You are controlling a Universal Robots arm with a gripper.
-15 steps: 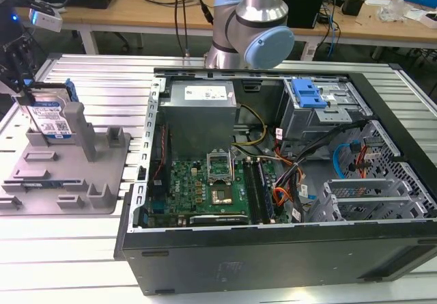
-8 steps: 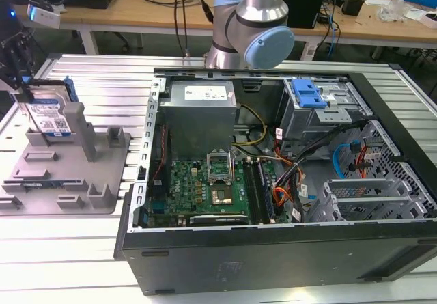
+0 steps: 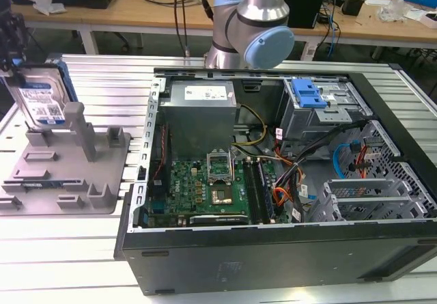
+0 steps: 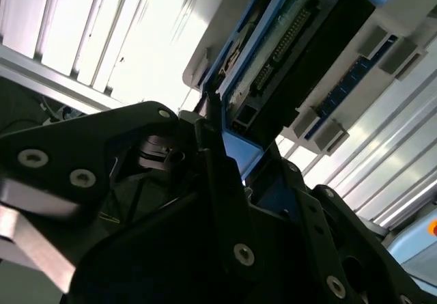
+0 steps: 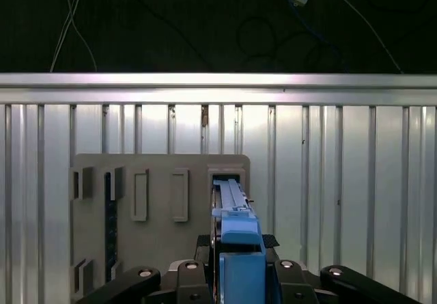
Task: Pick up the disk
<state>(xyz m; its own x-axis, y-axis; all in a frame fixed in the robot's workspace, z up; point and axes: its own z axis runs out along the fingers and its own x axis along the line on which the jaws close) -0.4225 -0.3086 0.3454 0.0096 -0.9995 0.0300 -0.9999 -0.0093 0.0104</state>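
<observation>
Ribbed metal bench [image 3: 82, 249] | hand [image 5: 239, 277] pinching disk [image 3: 42, 102], white-and-blue label unreadable

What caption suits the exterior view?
Pincer gripping the disk upright above the grey fixture, beside an open computer case.

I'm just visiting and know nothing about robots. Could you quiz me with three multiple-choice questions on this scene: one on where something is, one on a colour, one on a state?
1. Where is the disk?
A. Inside the computer case
B. Over the grey fixture, at the exterior view's left
C. On the far desks

2. What colour are the disk's side rails?
A. Blue
B. Red
C. Yellow

3. How is the disk oriented?
A. Lying flat
B. Standing on edge, held by the gripper
C. Upside down in a drawer

Answers: 1 B, it stands above the grey fixture, outside the computer case. 2 A, both wrist views show blue. 3 B, the gripper closes around its upper end.
</observation>
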